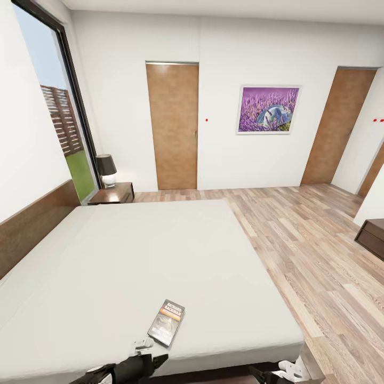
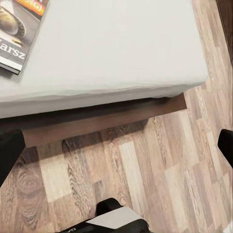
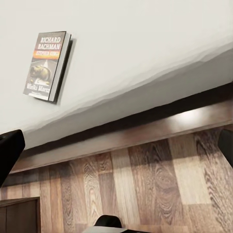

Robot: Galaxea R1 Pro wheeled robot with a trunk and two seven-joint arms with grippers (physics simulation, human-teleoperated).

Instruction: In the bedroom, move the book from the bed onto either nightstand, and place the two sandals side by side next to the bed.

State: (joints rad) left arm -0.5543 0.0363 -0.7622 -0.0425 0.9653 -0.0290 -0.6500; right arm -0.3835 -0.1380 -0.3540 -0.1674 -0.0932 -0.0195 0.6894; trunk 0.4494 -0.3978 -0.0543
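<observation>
While you look down from the head camera, the book [image 1: 166, 322] lies flat on the off-white mattress of the bed [image 1: 133, 256], low in the frame and a little left of centre, close to the bed's near edge. Your left gripper [image 1: 143, 345] sits just below it at the bottom edge of the frame, near the book's lower left corner but not touching it. Your right gripper [image 1: 290, 369] shows at the lower right, beyond the bed's near corner and well apart from the book.

From your left wrist camera the book [image 2: 19, 34] appears in the upper left corner, on the mattress above the dark wooden frame [image 2: 104, 121] and the plank floor [image 2: 145, 179]. The dark fingertips [image 2: 9, 150] stand at the two side edges of that frame, spread wide with nothing between them.

From your right wrist camera the book [image 3: 47, 65] lies in the upper left on the mattress, its cover reading "Richard Bachman". The fingertips [image 3: 9, 150] there are likewise parted wide and empty.

One nightstand [image 1: 113, 193] stands in the left middle of the head view, beside the headboard, with a dark-shaded lamp [image 1: 106, 169] on it.
</observation>
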